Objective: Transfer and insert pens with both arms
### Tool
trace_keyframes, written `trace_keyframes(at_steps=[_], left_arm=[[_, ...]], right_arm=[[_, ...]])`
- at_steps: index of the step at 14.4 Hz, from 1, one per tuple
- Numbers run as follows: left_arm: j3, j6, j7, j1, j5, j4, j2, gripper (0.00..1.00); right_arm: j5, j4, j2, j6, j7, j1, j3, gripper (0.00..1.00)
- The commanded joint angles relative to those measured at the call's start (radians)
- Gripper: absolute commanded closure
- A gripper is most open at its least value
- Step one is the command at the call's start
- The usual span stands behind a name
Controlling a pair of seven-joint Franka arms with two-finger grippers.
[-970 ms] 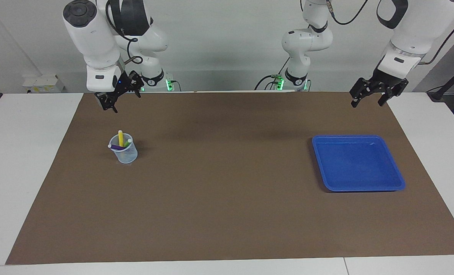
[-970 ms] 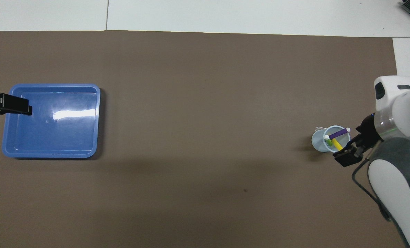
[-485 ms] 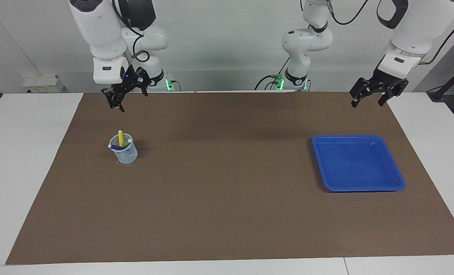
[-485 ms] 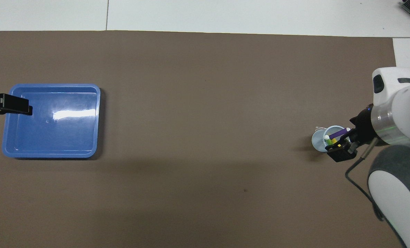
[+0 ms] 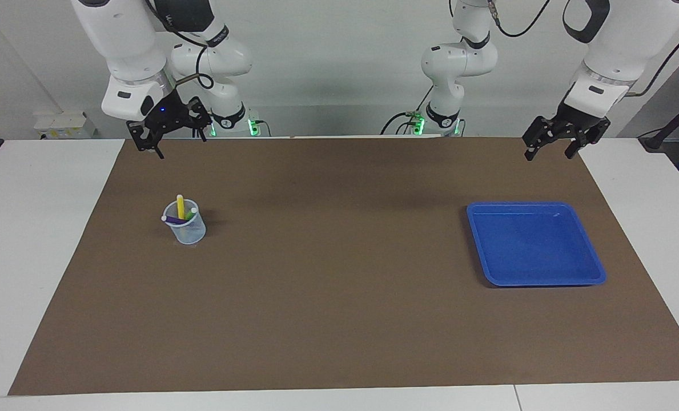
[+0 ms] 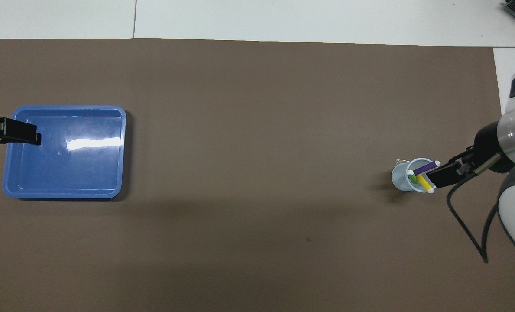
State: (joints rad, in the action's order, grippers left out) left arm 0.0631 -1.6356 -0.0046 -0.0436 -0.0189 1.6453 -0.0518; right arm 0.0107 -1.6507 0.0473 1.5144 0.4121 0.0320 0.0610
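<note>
Now I am seeing three pens, yellow [image 5: 180,206], purple [image 5: 173,219] and green [image 5: 190,215], standing in a cup [image 5: 186,229] on the mat [image 5: 339,319] toward the right arm's end. Right gripper [image 5: 168,132] is hanging open near the cup. Left gripper [image 5: 562,140] is waiting open over the tray, which is [image 5: 536,279] lying empty.

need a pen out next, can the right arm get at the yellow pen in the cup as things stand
Probably yes. The yellow pen stands upright in the clear cup, sticking above the rim. The right gripper hangs raised with open jaws at that end of the table, nothing between them. The purple and green pens lean close by.
</note>
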Motion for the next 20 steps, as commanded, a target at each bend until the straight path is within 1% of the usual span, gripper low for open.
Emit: trace_keyframes(at_steps=[1,3,10,13,15,20], left_arm=[[-0.012,-0.012,0.009,0.015,0.016,0.004,-0.002,0.00],[-0.012,-0.012,0.009,0.016,0.016,0.004,-0.002,0.00],[-0.012,-0.012,0.011,0.016,0.016,0.004,-0.002,0.00],[-0.012,-0.012,0.009,0.016,0.016,0.004,-0.002,0.00],[-0.012,-0.012,0.009,0.015,0.016,0.004,-0.002,0.00],[-0.012,-0.012,0.009,0.016,0.016,0.004,-0.002,0.00]], right_arm=[[-0.002,0.045,-0.029,-0.019,-0.023,-0.032,0.011,0.00],[0.000,0.043,-0.027,-0.023,-0.024,-0.052,0.028,0.00],[-0.001,0.037,-0.023,-0.016,-0.039,-0.058,0.028,0.00],[-0.006,0.037,-0.020,0.006,-0.096,-0.060,0.020,0.00],[-0.023,0.037,-0.020,-0.005,-0.142,-0.060,0.020,0.00],[-0.025,0.032,-0.018,0.024,-0.147,-0.072,0.020,0.00]])
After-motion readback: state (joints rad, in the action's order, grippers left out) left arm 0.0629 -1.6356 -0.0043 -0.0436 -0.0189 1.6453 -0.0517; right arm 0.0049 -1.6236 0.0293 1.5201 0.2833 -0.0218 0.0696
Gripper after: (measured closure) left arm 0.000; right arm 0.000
